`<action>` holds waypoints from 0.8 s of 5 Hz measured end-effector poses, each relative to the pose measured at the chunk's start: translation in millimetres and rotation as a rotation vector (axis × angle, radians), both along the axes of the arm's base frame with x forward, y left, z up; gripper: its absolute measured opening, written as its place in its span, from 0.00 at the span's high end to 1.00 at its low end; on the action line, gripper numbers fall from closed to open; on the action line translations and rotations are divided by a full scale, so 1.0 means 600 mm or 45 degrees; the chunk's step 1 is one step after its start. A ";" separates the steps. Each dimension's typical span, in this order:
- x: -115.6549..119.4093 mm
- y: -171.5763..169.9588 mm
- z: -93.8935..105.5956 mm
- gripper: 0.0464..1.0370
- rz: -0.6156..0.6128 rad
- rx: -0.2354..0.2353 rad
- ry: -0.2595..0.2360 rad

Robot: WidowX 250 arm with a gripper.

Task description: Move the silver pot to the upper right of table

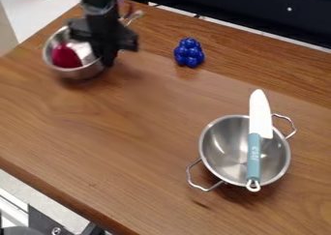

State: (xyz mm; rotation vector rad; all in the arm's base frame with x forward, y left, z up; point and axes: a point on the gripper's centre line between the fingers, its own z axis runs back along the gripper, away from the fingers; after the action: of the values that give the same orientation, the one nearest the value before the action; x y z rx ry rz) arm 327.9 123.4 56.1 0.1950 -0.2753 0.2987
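Observation:
The black gripper (107,55) hangs at the upper left, at the right side of a silver pot (82,72). It covers part of that pot's rim, and whether it grips the rim cannot be made out. A dark red object (65,56) lies inside this pot. A second silver pot (216,154), with two wire handles, stands at the lower right. Across its top rests a toy knife (260,118), its white blade toward the back and its blue handle toward the front.
A blue bunch of toy grapes (189,52) lies on the wooden table (129,147) near the back, between the two pots. Behind the table's back edge runs a black panel (259,9). The table's front edge slopes down across the lower left.

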 end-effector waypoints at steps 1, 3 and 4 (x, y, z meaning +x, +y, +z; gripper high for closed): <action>0.034 -0.030 0.000 0.98 0.062 0.020 0.015; 0.096 -0.081 -0.009 0.98 0.126 0.039 0.046; 0.096 -0.089 -0.010 0.98 0.134 0.010 0.046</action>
State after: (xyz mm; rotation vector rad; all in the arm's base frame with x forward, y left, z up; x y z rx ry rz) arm 385.8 70.0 49.9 0.2226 -0.2306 0.3977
